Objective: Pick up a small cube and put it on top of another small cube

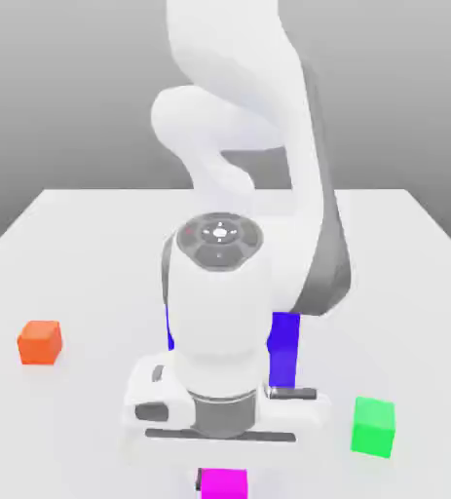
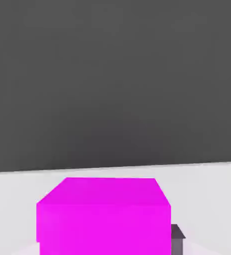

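The small cube [image 1: 223,483], bright magenta, sits on the white table at the front edge of the exterior view, directly under my downward-pointing hand [image 1: 219,409]. In the hand view the small cube [image 2: 103,214] looms close between the jaws of my gripper [image 2: 105,244], and one dark fingertip [image 2: 177,242] lies flush against its side. The other finger is hidden by the cube. A green small cube [image 1: 373,426] rests on the table to the exterior view's right. An orange-red small cube [image 1: 40,342] rests to its left.
A big blue-purple block [image 1: 285,347] stands upright behind my hand, mostly hidden by the arm. The white table [image 1: 93,253] stretches back to a grey backdrop, with bare surface between the cubes.
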### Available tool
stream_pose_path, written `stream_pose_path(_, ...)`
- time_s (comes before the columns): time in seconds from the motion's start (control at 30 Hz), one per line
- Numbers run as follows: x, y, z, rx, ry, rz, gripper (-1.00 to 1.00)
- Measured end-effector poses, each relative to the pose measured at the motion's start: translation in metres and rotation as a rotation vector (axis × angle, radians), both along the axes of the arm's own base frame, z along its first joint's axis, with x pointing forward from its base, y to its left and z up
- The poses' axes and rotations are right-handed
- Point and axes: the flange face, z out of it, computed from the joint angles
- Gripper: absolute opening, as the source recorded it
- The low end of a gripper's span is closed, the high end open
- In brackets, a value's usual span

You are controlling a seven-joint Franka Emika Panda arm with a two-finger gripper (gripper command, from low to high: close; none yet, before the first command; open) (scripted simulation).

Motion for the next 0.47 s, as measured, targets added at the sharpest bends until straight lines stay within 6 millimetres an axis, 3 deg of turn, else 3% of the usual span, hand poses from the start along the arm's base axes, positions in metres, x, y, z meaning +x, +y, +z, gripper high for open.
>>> stream_pose_path(0.1,-0.042,0.071,0.02,0.004,-0.002,0.259,-1.0)
stream_pose_path(0.2,-0.09,0.129,0.03,-0.008,-0.004,0.508,-1.0)
stream_pose_path(0.33,-0.101,0.138,-0.009,-0.014,-0.005,0.561,-1.0)
stream_pose_path(0.37,-0.102,0.139,-0.021,-0.014,-0.005,0.564,1.0)
stream_pose_path(0.47,-0.102,0.139,-0.021,-0.014,-0.005,0.564,1.0)
